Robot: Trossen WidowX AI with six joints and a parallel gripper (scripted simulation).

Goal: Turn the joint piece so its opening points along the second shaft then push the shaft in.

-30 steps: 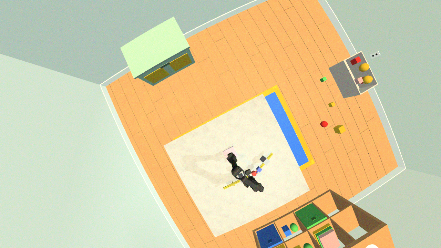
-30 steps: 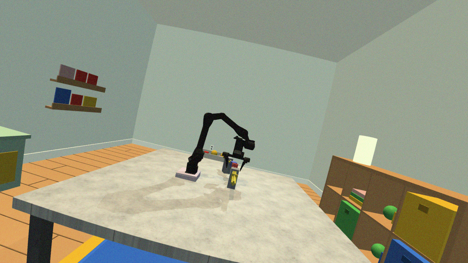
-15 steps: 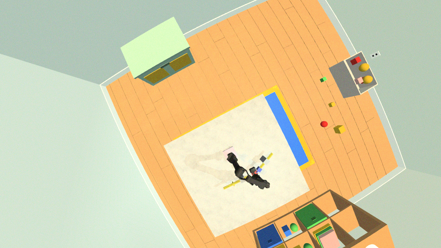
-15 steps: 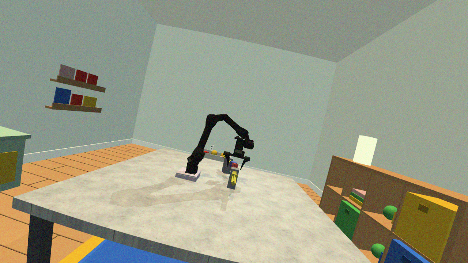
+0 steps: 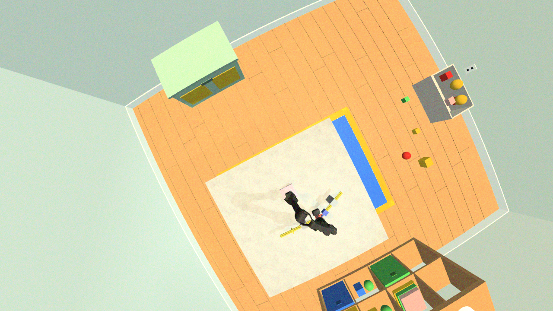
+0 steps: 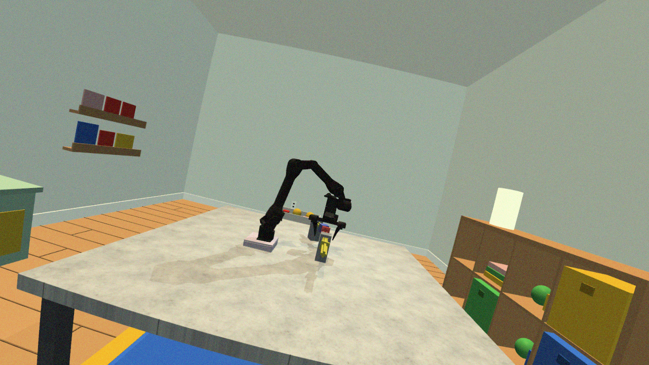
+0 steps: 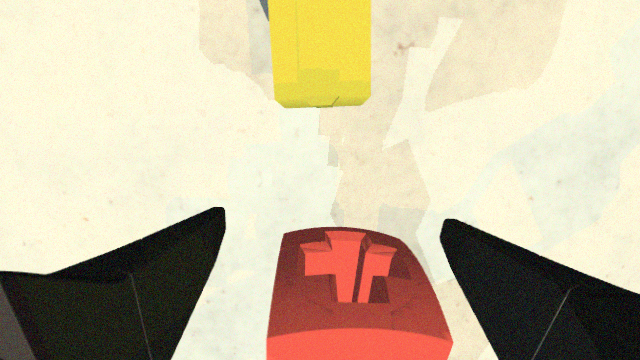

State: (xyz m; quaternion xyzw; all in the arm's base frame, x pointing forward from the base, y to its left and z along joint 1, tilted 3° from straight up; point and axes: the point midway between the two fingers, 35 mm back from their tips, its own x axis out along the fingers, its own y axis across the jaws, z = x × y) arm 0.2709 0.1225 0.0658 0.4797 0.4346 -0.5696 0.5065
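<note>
The red joint piece (image 5: 319, 215) (image 6: 325, 229) (image 7: 357, 320) stands between my spread fingers in the wrist view, touching neither as far as I see. My gripper (image 6: 324, 238) (image 7: 336, 223) is open and points down around it. Its cross-shaped opening faces the second shaft's end and shows from above. The yellow second shaft (image 5: 287, 233) (image 6: 324, 247) (image 7: 322, 50) ends a gap away from it. The second block (image 6: 321, 259) bears that shaft. The blue hinge part (image 5: 325, 212) joins the red piece to the first shaft (image 5: 339, 195), fixed in the dark first block (image 5: 329, 199). Exact alignment is unclear.
The arm's pale base (image 5: 286, 189) (image 6: 259, 244) stands beside the two blocks on the stone-like table (image 5: 247, 193) (image 6: 363, 290). The arm arches over the second block in the top view. Shelves (image 5: 479, 281) (image 6: 517, 238) and a cabinet (image 5: 195, 58) stand off the table.
</note>
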